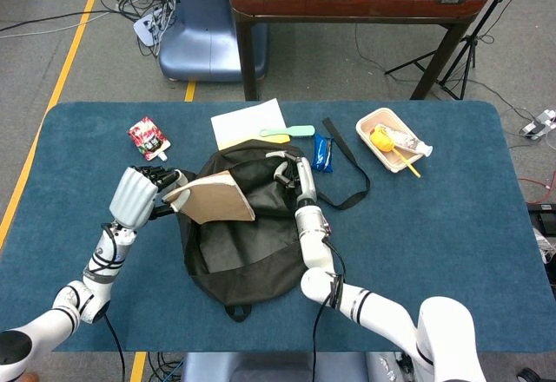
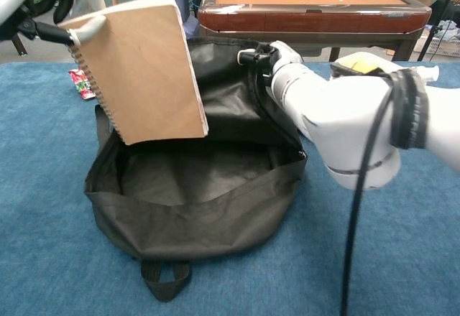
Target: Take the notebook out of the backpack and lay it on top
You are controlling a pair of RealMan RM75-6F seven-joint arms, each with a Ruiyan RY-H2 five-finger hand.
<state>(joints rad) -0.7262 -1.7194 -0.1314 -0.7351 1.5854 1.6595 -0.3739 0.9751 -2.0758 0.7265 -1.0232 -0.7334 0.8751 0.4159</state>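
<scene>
Blue cloth covers the table (image 1: 452, 252) I work at. At left centre of the head view my left hand (image 1: 135, 195) pinches the spiral edge of the notebook (image 1: 213, 200), lifted free above the open backpack (image 1: 239, 252) in the middle. To its right, my right hand (image 1: 300, 178) grips the upper rim. Extraction looks done; next I should lower the notebook flat onto the table beside the backpack, probably after releasing the rim.

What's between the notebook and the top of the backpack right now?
The right hand grips the rim of the backpack, which gapes open. The notebook, held by the left hand, has no closed surface below.
</scene>
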